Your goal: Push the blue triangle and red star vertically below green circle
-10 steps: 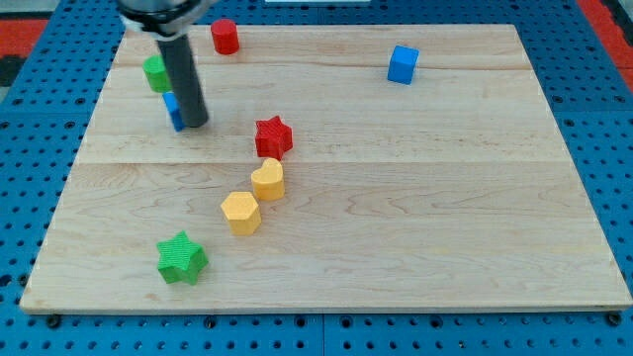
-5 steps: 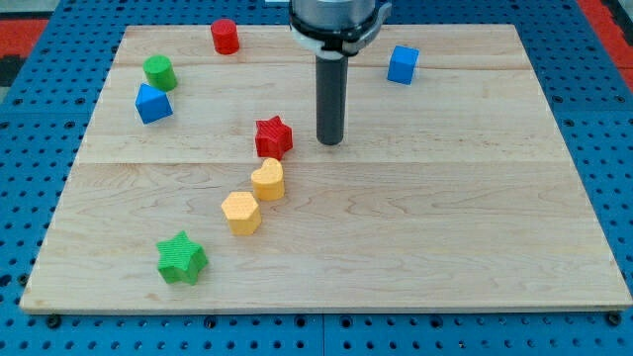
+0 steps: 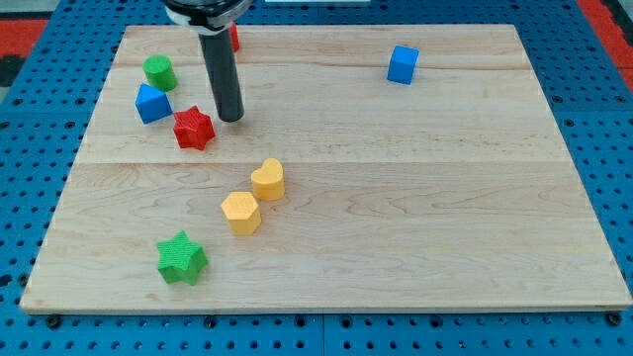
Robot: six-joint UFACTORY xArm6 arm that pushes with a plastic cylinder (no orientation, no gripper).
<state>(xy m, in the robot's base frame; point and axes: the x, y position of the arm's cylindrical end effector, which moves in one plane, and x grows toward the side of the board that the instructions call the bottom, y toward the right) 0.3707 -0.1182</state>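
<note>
In the camera view, the wooden surface (image 3: 415, 218) is lying on a blue pegboard (image 3: 30, 198), and the dark rod is coming down from the view's top. My tip (image 3: 230, 118) is resting on the surface just to the view's right of the red star (image 3: 194, 128), close to it, though I cannot tell whether the two are touching. The arm is carrying no end effector that opens or closes; it is ending in the plain rod only, holding nothing.

The red star is sitting toward the view's upper left, just to the lower right of the blue triangle (image 3: 152, 103), with a small gap showing between them. The blue triangle is lying directly under the green circle (image 3: 158, 71), near it but apart. So the blue triangle is sitting below the green circle, while the red star is sitting below and a little to the view's right of it.

A red block (image 3: 234, 38) is peeking out from behind the rod near the view's top edge; its shape is mostly hidden. A blue cube (image 3: 402, 64) is standing well apart at the view's upper right. Near the middle, a yellow heart (image 3: 267, 180) and a yellow hexagon (image 3: 240, 213) are sitting just beside each other along a diagonal. A green star (image 3: 181, 258) is lying toward the view's lower left.
</note>
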